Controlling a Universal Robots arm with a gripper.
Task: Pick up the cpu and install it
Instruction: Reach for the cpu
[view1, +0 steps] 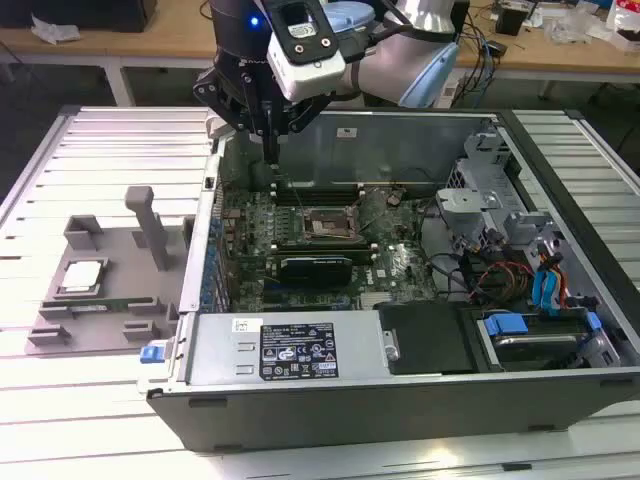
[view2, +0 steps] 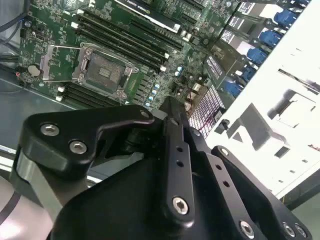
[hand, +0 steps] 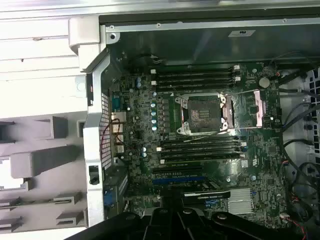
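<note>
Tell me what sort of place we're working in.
Probably a lab or workshop: an open computer case on a slatted metal table, the cpu in a grey fixture beside it, cluttered wooden benches behind.

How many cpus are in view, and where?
1. The cpu lies on the gray fixture at the exterior view's left, outside the computer case; the socket looks empty. Others may be hidden.

Your arm (view1: 405, 62) reaches in from the far side of the exterior view, with the wrist bent so that the gripper (view1: 272, 148) points straight down. In the second wrist view, the gripper (view2: 169, 107) fingers meet at the tips, or very nearly so.
</note>
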